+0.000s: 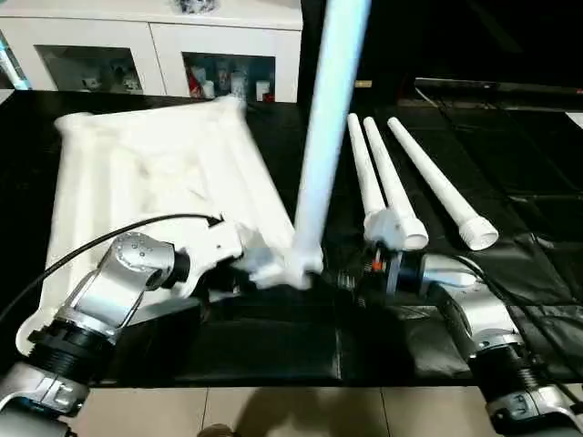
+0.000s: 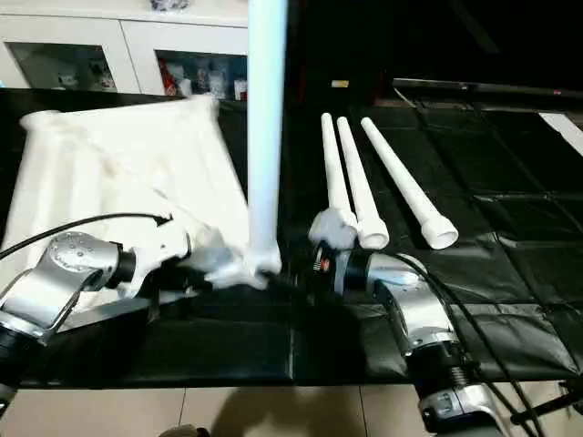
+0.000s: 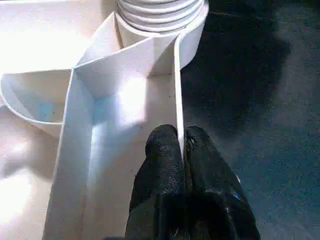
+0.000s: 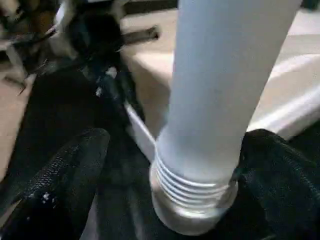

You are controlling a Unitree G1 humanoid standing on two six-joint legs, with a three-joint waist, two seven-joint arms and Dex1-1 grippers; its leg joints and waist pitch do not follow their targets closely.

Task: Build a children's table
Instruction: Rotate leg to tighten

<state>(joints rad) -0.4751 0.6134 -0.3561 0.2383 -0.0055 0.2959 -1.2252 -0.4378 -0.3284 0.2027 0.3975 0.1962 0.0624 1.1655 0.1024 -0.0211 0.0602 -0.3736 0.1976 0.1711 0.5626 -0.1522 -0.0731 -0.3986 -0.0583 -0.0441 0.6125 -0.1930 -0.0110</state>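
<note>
Left tool (image 3: 182, 150) pinched shut on a thin upright rib of the table top (image 1: 155, 173), one finger each side of the wall, near the corner socket (image 3: 162, 30). Left forearm (image 1: 118, 282) reaches in from the near left edge, cable looping over it.

Right tool (image 4: 165, 165) spread wide, fingers (image 4: 60, 175) either side of the upright leg (image 1: 323, 137) at its threaded base. The right-hand finger looks to be against the leg; the other stands apart from it, so no firm hold can be confirmed. Right forearm (image 1: 465, 309) comes in from the near right.

Upright leg stands vertical, threaded end down in the corner socket at the near right corner of the table top, thread rings visible above the socket rim. Its upper end runs out of the head views.

Table top lies ribbed side up on the black mat (image 1: 510, 182), left of centre, tilted a bit in the picture.

Three spare legs (image 1: 392, 187) lie on the mat right of the upright leg, side by side, wide ends toward the robot; two touching or nearly, the third (image 1: 442, 187) angled apart to the right.

White cabinet (image 1: 164, 45) with glass doors behind the mat. Tiled floor (image 1: 319, 410) at the near edge.
</note>
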